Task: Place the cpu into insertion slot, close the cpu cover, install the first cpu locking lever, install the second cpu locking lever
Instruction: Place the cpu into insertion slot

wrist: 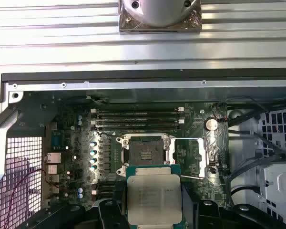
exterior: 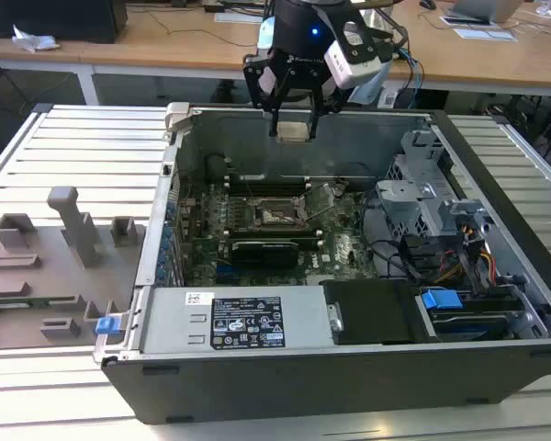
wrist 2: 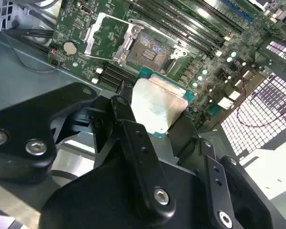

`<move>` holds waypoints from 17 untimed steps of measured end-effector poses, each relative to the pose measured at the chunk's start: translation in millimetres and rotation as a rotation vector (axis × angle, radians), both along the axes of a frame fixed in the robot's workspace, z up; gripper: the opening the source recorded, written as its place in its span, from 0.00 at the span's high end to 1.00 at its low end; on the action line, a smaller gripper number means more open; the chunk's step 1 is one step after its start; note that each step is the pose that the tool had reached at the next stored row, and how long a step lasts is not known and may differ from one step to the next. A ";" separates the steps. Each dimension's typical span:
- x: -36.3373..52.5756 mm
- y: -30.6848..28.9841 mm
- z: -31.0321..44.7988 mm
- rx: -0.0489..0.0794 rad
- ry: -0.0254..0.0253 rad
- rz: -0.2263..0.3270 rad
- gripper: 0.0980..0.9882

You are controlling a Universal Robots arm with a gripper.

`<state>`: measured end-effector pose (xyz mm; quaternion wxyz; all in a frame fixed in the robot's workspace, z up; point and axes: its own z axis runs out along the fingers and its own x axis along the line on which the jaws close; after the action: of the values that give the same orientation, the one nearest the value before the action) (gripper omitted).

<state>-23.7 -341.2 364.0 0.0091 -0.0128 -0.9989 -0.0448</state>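
My gripper (exterior: pixel 293 129) hangs above the open computer case, near its back wall, shut on the cpu (exterior: pixel 293 130). The cpu is a small square chip with a silvery-beige top, pinched by two opposite edges between black fingers in both wrist views (wrist 2: pixel 157 106) (wrist: pixel 154 198). Below it on the green motherboard lies the insertion slot (exterior: pixel 277 217) (wrist: pixel 144 153) (wrist 2: pixel 152 47), a dark square socket with nothing in it. The cpu cover (wrist: pixel 209 160) (wrist 2: pixel 91 40), a thin silver frame, is swung open and lies beside the slot.
A black card (exterior: pixel 266 250) sits in front of the slot, and memory slots (wrist: pixel 136 119) run behind it. A grey power supply (exterior: pixel 230 317) fills the case's front, with a drive cage (exterior: pixel 422 202) and cables at the exterior view's right. A grey fixture tray (exterior: pixel 55 266) lies on the slatted table.
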 end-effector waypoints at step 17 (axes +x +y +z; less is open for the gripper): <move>0.0 0.1 -10.1 0.000 0.0000 0.000 0.50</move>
<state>-23.7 -341.1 353.9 0.0091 -0.0128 -0.9989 -0.0448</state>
